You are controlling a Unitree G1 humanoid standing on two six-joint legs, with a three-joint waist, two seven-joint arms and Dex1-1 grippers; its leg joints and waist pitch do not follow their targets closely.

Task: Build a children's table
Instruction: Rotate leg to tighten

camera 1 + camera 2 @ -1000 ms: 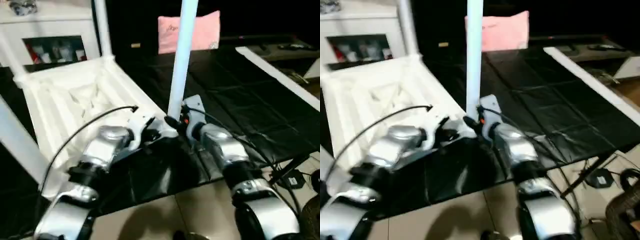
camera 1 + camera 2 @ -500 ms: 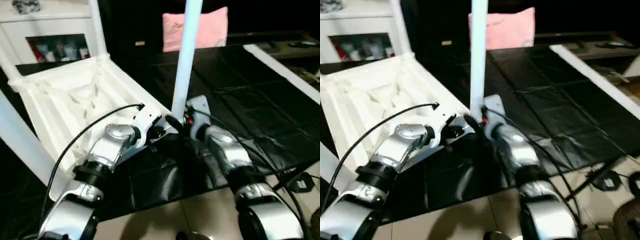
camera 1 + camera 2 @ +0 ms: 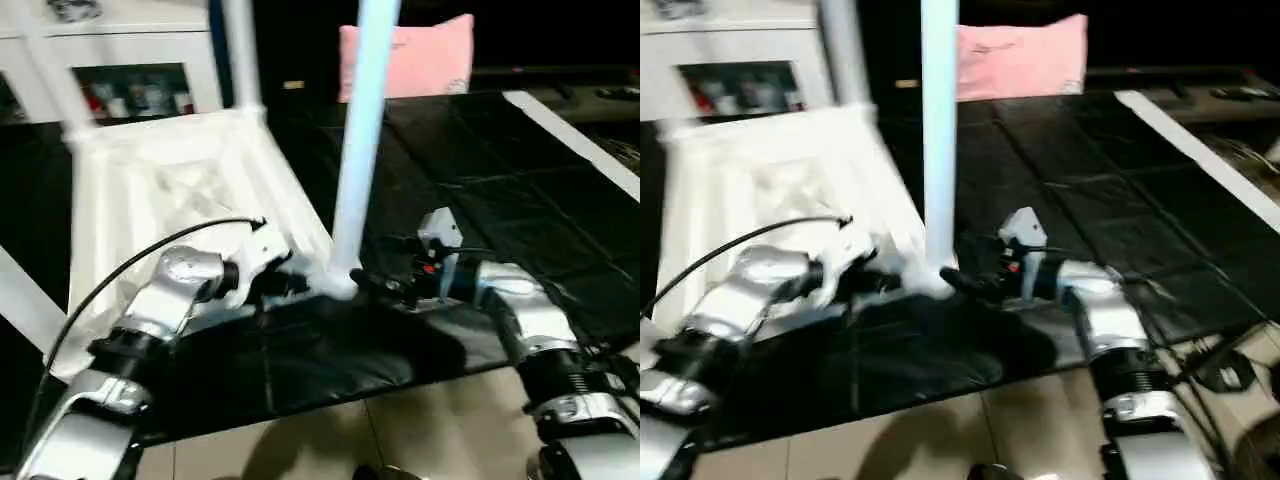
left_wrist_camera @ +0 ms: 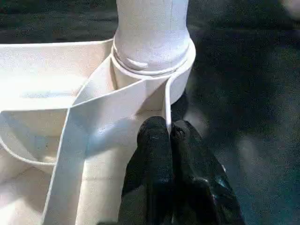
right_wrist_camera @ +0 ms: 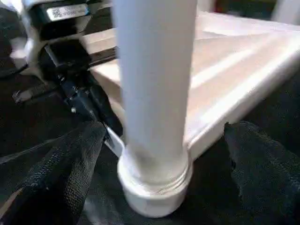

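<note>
The children's table lies upside down on a black mat, its ribbed white top (image 3: 170, 190) facing up. A long white leg (image 3: 360, 130) stands upright in the near corner socket (image 3: 340, 282). My left gripper (image 4: 168, 136) is shut on the thin rim of the top right beside that socket. My right gripper (image 3: 378, 286) is open just to the right of the socket; in its wrist view the black fingers (image 5: 61, 173) stand wide on either side of the leg (image 5: 154, 93) without touching it. Another leg (image 3: 240, 50) stands at the far corner.
A third white leg (image 3: 25, 300) slants across the left edge. A pink pillow (image 3: 420, 55) lies at the back of the black mat (image 3: 480, 170). A white cabinet (image 3: 130, 60) stands behind the table. Tan floor (image 3: 450, 430) lies in front.
My right gripper has opened wide, drawing back to the right. The left gripper keeps its hold. The camera has shifted.
</note>
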